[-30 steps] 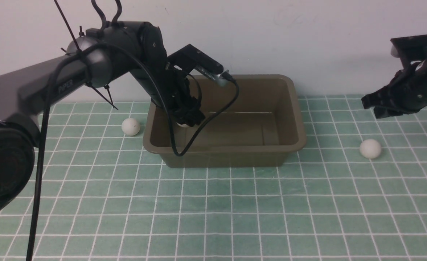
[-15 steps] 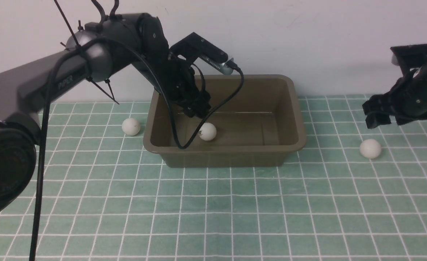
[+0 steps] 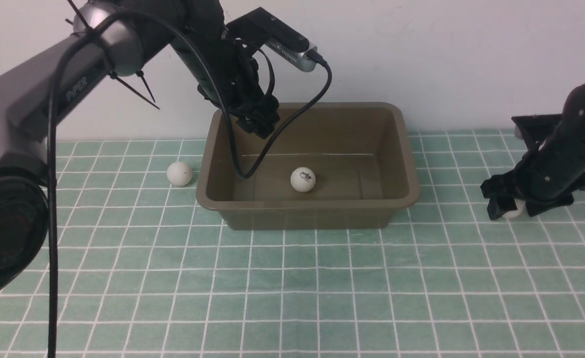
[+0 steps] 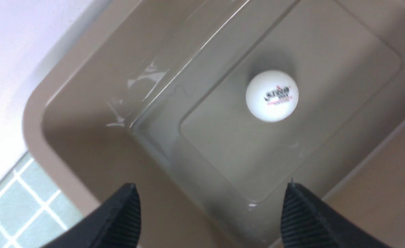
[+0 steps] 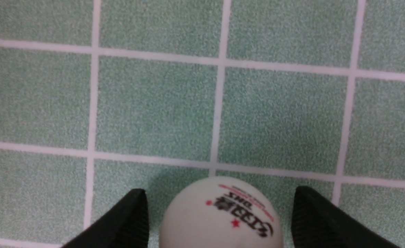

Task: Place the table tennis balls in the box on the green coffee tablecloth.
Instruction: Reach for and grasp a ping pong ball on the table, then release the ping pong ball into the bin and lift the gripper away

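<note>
The olive-brown box (image 3: 317, 206) sits on the green coffee tablecloth (image 3: 322, 283), close to the white wall (image 3: 446, 59). 1 table tennis ball (image 3: 302, 179) with a dark printed mark lies on the box's floor, clear of the sides. A 2nd ball (image 3: 179, 173) rests on the cloth just beside the box's left wall, uncovered. The 3rd ball (image 3: 512, 214) lies well right of the box, mostly hidden in the front view by the right claw (image 3: 513, 208) (the wrist view shows its print and a red star). That arm reaches steeply down, its fingers apart on either side of the ball with slim gaps. The left arm is raised over the box's back left corner, a black cable (image 3: 278, 135) looping down in front of the box's inside. The left claw (image 3: 259, 123) points down, fingers apart and empty.
</note>
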`<state>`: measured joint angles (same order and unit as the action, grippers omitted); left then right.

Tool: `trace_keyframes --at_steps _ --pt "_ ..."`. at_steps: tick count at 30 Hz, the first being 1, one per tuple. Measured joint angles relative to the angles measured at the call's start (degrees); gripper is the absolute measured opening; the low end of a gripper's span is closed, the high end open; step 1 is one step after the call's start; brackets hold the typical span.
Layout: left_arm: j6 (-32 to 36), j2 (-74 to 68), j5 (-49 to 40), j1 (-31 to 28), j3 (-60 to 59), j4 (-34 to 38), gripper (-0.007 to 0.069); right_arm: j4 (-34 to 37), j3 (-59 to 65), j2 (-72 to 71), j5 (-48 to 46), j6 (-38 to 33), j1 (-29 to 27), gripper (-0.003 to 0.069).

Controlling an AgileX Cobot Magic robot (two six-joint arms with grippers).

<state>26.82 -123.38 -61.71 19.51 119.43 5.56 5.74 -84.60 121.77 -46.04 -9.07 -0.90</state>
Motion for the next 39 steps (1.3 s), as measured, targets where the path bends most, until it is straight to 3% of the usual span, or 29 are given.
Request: trace_keyframes --at_steps 6,11,16,19,24,28,36,39 --pt "-0.45 0.00 -2.01 -0.07 0.18 -4.70 0.0489 0.87 -0.22 0.33 0.21 -1.03 0.00 0.0456" --pt "-3.74 0.09 -4.39 -2.79 1.34 -9.30 0.0489 1.13 -0.29 0.33 0.60 -1.19 -0.05 0.0351" --pt "-5.98 0.99 -5.94 -8.17 1.40 -9.06 0.0489 2.01 -0.38 -0.06 -0.39 -1.89 -0.05 0.0353" --pt "-6.24 1.41 -7.00 -12.65 1.53 -6.52 0.0489 3.23 -1.39 -0.89 -2.81 -2.62 0.00 0.0353" --pt "-5.23 1.00 -7.46 -22.10 1.52 4.45 0.0489 6.69 -7.13 -3.41 -6.53 -4.68 0.69 0.0353" --pt "-2.23 -0.94 -7.40 -25.78 1.52 10.98 0.0489 9.50 -13.05 -4.08 -8.96 -6.41 3.08 0.0353" --pt "1.93 -7.32 -6.88 -24.54 1.47 14.96 0.0489 11.11 -28.71 0.54 -11.01 -6.58 15.78 0.0353" --pt "2.17 -9.59 -6.83 -23.82 1.42 15.24 0.0489 11.01 -32.94 4.33 -11.61 -4.64 17.76 0.0353"
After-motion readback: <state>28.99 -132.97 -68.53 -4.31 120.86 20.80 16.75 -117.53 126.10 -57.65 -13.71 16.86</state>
